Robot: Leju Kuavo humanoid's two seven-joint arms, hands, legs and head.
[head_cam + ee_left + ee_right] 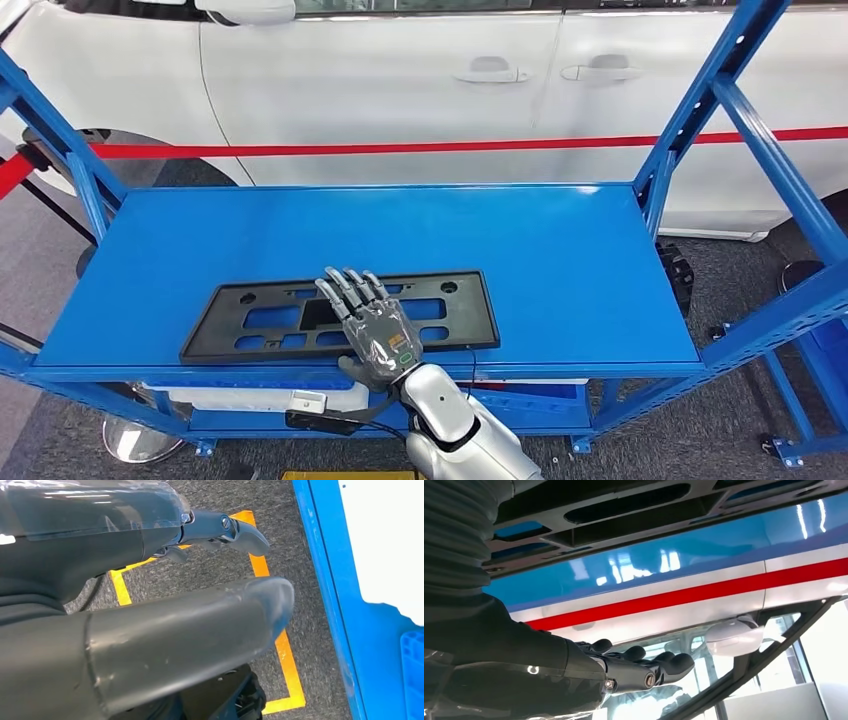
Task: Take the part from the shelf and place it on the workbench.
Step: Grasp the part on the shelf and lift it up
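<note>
Part: black flat plastic frame with rectangular cut-outs, lying flat on the blue shelf top, in the lower middle of the head view, close to the shelf's near edge and slightly skewed, its left end lower in the frame than its right.
Part in the right wrist view: its dark slotted upper face runs across the top of the frame, with the blue surface showing through the openings.
Right hand: right hand comes up from the bottom centre of the head view and lies over the near edge of the part, fingers stretched forward and a little apart across its middle, thumb at the near edge. Whether it actually grips the part, I cannot tell.
Right hand fingers in the wrist view: fingertips extended in a row in the lower middle of the frame, not curled.
Left hand: left hand seen from its wrist camera, hanging over grey carpet with orange floor tape; thick thumb and one dark finger apart, nothing between them.
Shelf frame: blue uprights at the upper right and left of the head view.
Background: white car across the top, with a red barrier band in front of it.
</note>
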